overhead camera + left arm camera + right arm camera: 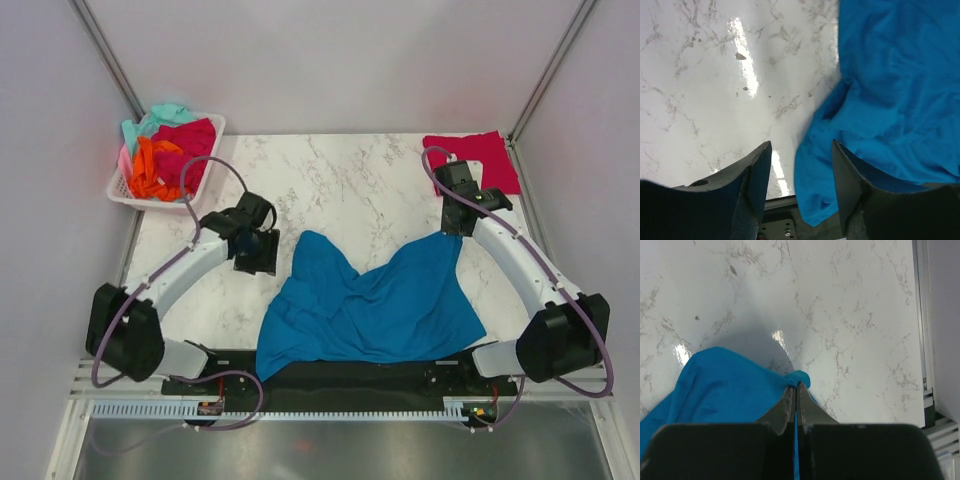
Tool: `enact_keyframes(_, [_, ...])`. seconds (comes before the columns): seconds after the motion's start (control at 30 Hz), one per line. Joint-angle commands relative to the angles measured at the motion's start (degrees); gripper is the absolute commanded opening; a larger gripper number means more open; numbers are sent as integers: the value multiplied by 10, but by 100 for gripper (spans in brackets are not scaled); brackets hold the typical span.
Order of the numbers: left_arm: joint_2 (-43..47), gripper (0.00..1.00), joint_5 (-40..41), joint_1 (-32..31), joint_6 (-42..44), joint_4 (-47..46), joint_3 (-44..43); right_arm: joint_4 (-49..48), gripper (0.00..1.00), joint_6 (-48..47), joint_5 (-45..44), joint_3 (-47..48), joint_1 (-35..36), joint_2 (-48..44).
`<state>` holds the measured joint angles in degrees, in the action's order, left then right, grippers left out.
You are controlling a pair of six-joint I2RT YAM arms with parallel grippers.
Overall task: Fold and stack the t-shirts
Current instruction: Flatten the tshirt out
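— Shirt first: where do we have it?
— Our soft, crumpled teal-blue t-shirt [375, 300] lies unfolded on the near half of the white marble worktop [340, 180]. Its near edge spills onto the black base rail [330, 375].
— Which way does it run?
— Long axis left to right, we judge. One corner rises toward the far right, another peak toward the far middle. We cannot tell collar from hem.
— Pincers?
— Our right pincer [796, 388] is clamped on that far-right corner. Our left pincer [800, 150] stands apart and empty, just beside the cloth's left edge.
— Progress?
— Early, we think. One flat crimson t-shirt [472, 158] lies at the far right corner. Bunched t-shirts [175, 150] fill the white plastic basket [135, 200], far left, and all need folding.
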<state>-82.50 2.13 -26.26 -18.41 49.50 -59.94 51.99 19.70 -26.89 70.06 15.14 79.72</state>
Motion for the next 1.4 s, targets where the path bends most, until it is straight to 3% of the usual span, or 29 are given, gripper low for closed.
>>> enact_keyframes(0.0, [99, 58, -49, -4, -65, -82, 35, -48, 0, -8, 8, -3, -4, -35])
enact_keyframes(0.17, [178, 56, -180, -5, -99, -198, 178, -58, 0, -10, 15, -23, -5, -43])
enact_keyframes(0.27, [176, 56, -212, -14, -116, -246, 208, -63, 0, -5, 25, -30, -5, -48])
enact_keyframes(0.53, [123, 55, -167, -27, -127, -284, 213, -66, 0, 2, 47, -37, -5, -62])
enact_keyframes(0.83, [95, 62, -94, -29, -124, -306, 226, -67, 0, -1, 62, -45, -5, -69])
enact_keyframes(1.03, [100, 65, -106, -28, -127, -365, 264, -70, 0, -4, 69, -50, -5, -70])
enact_keyframes(1.27, [94, 42, -141, -33, -134, -402, 278, -73, 0, -5, 67, -56, -4, -66])
enact_keyframes(1.37, [119, 36, -136, -33, -134, -390, 273, -73, 0, -4, 66, -58, -5, -66])
